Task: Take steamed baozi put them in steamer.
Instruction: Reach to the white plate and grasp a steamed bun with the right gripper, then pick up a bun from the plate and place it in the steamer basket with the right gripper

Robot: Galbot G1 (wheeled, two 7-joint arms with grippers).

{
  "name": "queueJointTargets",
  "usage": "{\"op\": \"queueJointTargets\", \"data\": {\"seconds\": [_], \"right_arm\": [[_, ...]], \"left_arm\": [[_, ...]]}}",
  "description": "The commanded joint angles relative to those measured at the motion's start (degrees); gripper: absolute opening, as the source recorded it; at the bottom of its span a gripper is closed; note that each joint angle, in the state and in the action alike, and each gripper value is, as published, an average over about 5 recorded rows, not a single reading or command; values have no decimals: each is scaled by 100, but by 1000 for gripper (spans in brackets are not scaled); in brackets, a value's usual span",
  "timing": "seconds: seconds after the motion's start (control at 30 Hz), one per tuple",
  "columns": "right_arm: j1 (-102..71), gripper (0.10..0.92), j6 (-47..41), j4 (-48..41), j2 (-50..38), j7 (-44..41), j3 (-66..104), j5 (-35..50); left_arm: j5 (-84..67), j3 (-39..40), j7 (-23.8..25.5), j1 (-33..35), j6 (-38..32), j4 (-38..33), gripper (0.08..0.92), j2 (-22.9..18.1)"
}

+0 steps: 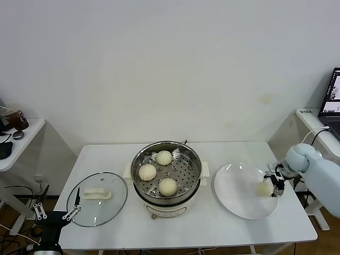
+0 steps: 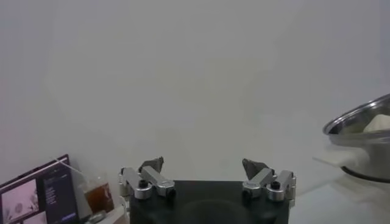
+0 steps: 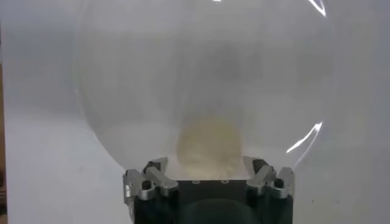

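The steamer [image 1: 166, 172] stands mid-table and holds three baozi on its perforated tray: one at the back [image 1: 164, 157], one at the left [image 1: 147, 171], one at the front [image 1: 168, 186]. A fourth baozi [image 1: 264, 187] lies on the right part of the white plate [image 1: 239, 194]. My right gripper [image 1: 275, 186] is at the plate's right edge. In the right wrist view this gripper [image 3: 207, 165] is open, with the baozi [image 3: 208, 145] between its spread fingers. My left gripper [image 1: 54, 214] is open and empty, raised at the table's front left; it also shows in the left wrist view [image 2: 203, 165].
The glass lid [image 1: 98, 199] with a white handle lies flat left of the steamer. A laptop [image 1: 332, 98] sits on a side table at the far right. A small desk with a cup [image 1: 17, 119] stands at the far left. The steamer's rim [image 2: 359, 125] shows in the left wrist view.
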Motion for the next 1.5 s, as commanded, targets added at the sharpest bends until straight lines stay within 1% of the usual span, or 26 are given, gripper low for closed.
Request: {"op": "queueJointTargets", "data": {"seconds": [0.03, 0.13, 0.27, 0.37, 0.47, 0.53, 0.7, 0.83, 0.97, 1.13, 1.3, 1.5], "right_arm": [[-49, 671, -31, -128, 142, 12, -36, -114], [-13, 616, -51, -104, 124, -4, -76, -104], [91, 568, -108, 20, 15, -29, -167, -10], [221, 520, -195, 204, -126, -28, -290, 194], [452, 455, -293, 478, -329, -67, -476, 462], [778, 425, -452, 738, -537, -118, -798, 791], [2169, 416, -1060, 1512, -1028, -199, -1900, 1953], [3675, 414, -1408, 2041, -1016, -120, -3021, 2824], [5116, 408, -1774, 2598, -695, 226, -4236, 3698], [6111, 400, -2415, 3145, 150, 771, -5160, 4726], [6131, 399, -3199, 3261, 987, 1371, -5373, 5552], [5677, 401, -3799, 2915, 1876, 1848, -5274, 5855]], "left_arm": [[1, 7, 0, -17, 3, 28, 823, 9], [-1, 4, 1, -18, 2, 36, 823, 15], [-4, -2, 0, -14, 5, 22, 823, 27], [-4, 6, 1, -32, 9, 21, 823, 27], [13, 48, 3, -53, 14, 23, 823, 29], [26, 86, 5, -75, 22, 16, 823, 36], [26, 174, 13, -183, 48, 5, 823, 89], [24, 249, 38, -295, 63, 30, 823, 158], [15, 321, 50, -395, 77, 59, 823, 211], [33, 356, 66, -446, 81, 78, 823, 232], [84, 322, 88, -441, 54, 99, 823, 223], [67, 227, 77, -401, 25, 110, 823, 211]]}}
